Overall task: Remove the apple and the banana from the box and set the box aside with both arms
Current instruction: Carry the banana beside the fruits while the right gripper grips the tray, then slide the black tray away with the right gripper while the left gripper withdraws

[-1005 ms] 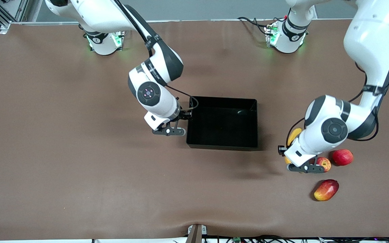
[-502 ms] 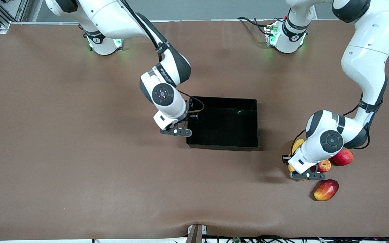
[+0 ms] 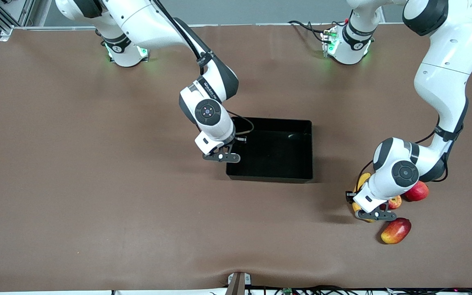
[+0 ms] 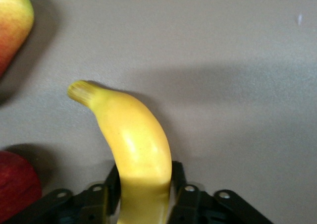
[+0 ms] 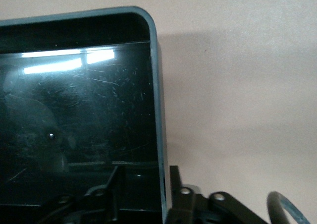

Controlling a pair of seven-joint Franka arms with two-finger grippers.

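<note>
The yellow banana (image 3: 361,180) lies on the table toward the left arm's end, partly hidden under the left hand. My left gripper (image 3: 374,216) is open and low around it; in the left wrist view the banana (image 4: 133,140) runs between the fingers (image 4: 177,180) of the left gripper (image 4: 145,184). The small red apple (image 3: 395,201) lies right beside this gripper and shows in the left wrist view (image 4: 17,184). The black box (image 3: 268,178) stands mid-table. My right gripper (image 3: 221,157) is open astride the box wall (image 5: 157,110) at the right arm's end, one finger inside, one outside (image 5: 145,184).
A larger plain red fruit (image 3: 417,191) lies beside the apple, farther toward the left arm's end. A red-and-yellow mango (image 3: 395,230) lies nearer the front camera than the apple and shows in the left wrist view (image 4: 12,26). The box holds nothing.
My right gripper has moved from beside the box onto its wall. My left gripper has come down along the banana toward its nearer end.
</note>
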